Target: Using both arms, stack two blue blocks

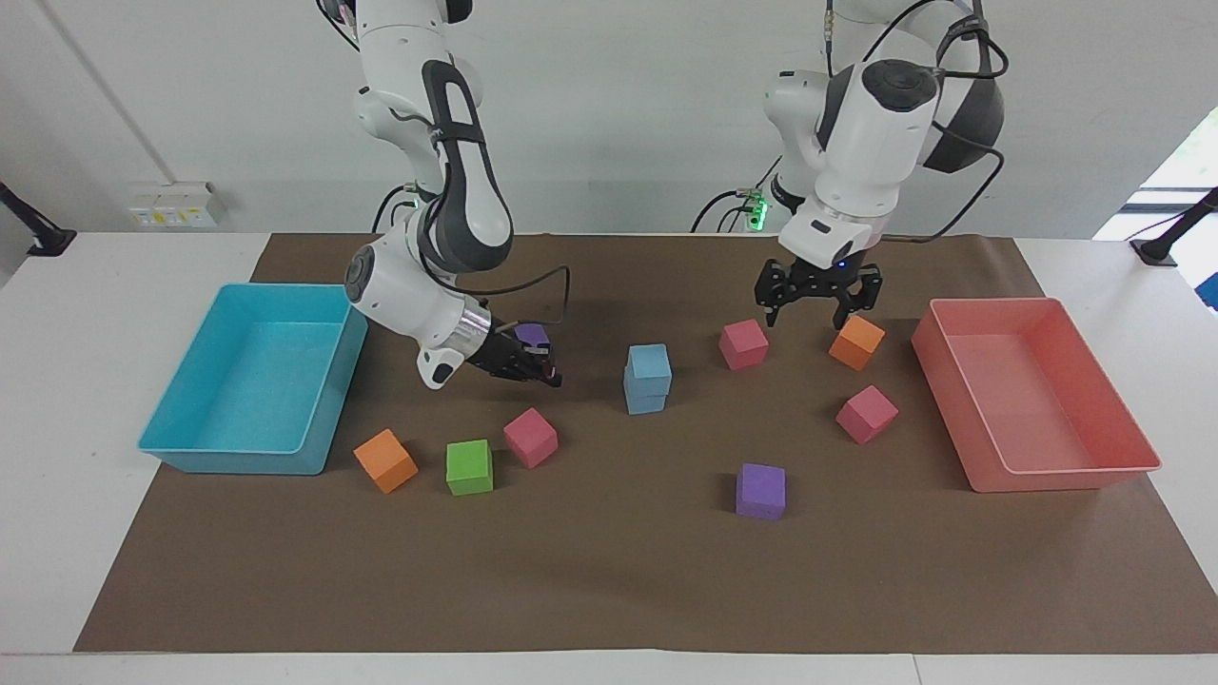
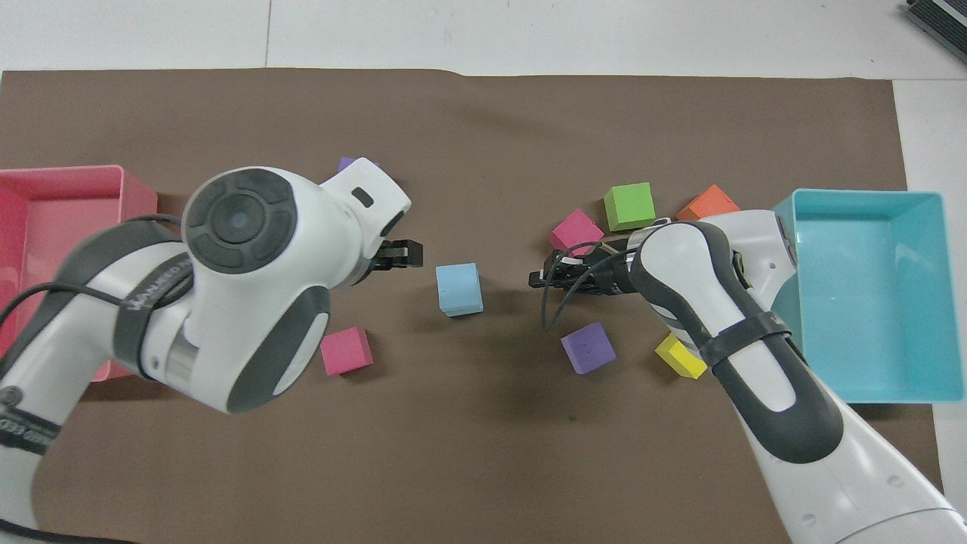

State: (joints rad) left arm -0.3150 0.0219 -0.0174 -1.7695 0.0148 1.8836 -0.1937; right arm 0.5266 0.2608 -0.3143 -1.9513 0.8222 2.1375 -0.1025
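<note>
Two blue blocks stand stacked mid-mat, the top blue block (image 1: 650, 362) resting squarely on the lower one (image 1: 646, 400); from overhead the stack (image 2: 459, 289) shows as one cube. No gripper touches it. My left gripper (image 1: 816, 304) hangs open and empty in the air over the mat, between a pink cube (image 1: 743, 343) and an orange cube (image 1: 856, 342). The right gripper (image 1: 544, 375) (image 2: 540, 278) is shut on nothing, tilted steeply down in the air beside a purple cube (image 1: 531, 335), a short gap from the stack toward the right arm's end.
A cyan tray (image 1: 238, 463) sits at the right arm's end, a pink tray (image 1: 1056, 480) at the left arm's end. Loose cubes: two orange (image 1: 385, 460), one green (image 1: 470, 467), three pink (image 1: 530, 437), two purple (image 1: 760, 491), one yellow (image 2: 680, 357).
</note>
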